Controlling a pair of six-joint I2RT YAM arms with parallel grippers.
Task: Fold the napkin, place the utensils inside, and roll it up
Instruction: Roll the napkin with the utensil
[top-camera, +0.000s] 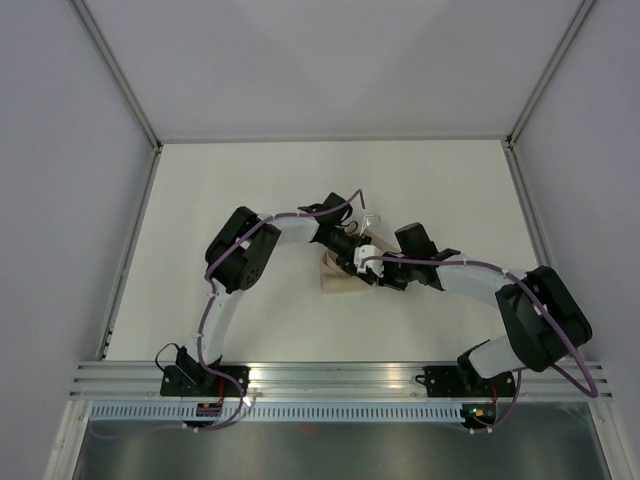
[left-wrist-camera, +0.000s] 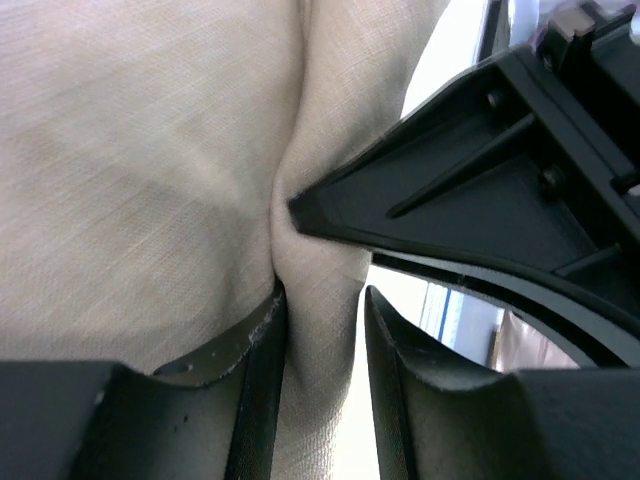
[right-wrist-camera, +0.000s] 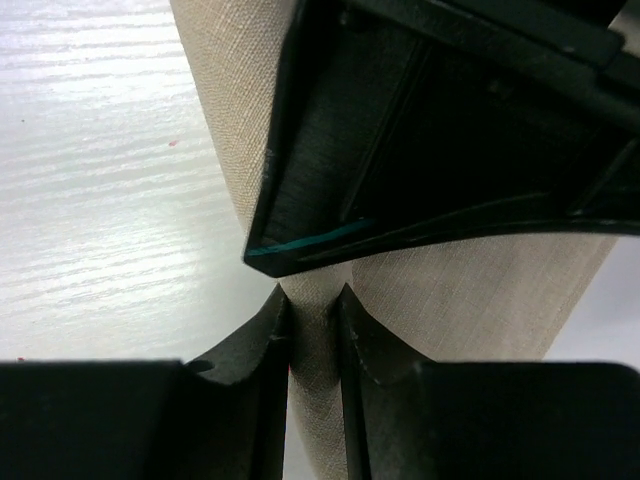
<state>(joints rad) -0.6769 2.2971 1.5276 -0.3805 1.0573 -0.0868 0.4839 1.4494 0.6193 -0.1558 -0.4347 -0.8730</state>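
White table (top-camera: 200, 200), both arms reaching to centre. Beige napkin (top-camera: 336, 280) bunched there, under and between both grippers. Right gripper (right-wrist-camera: 314, 295): jaws nearly together, nipping narrow upright pleat of napkin between fingertips. Left gripper (left-wrist-camera: 322, 300): jaws about a third apart, wider ridge of same cloth standing between them; one finger (left-wrist-camera: 255, 370) touches fabric, firm hold or loose contact hard to tell. Grippers just beside each other, tips meeting over cloth.
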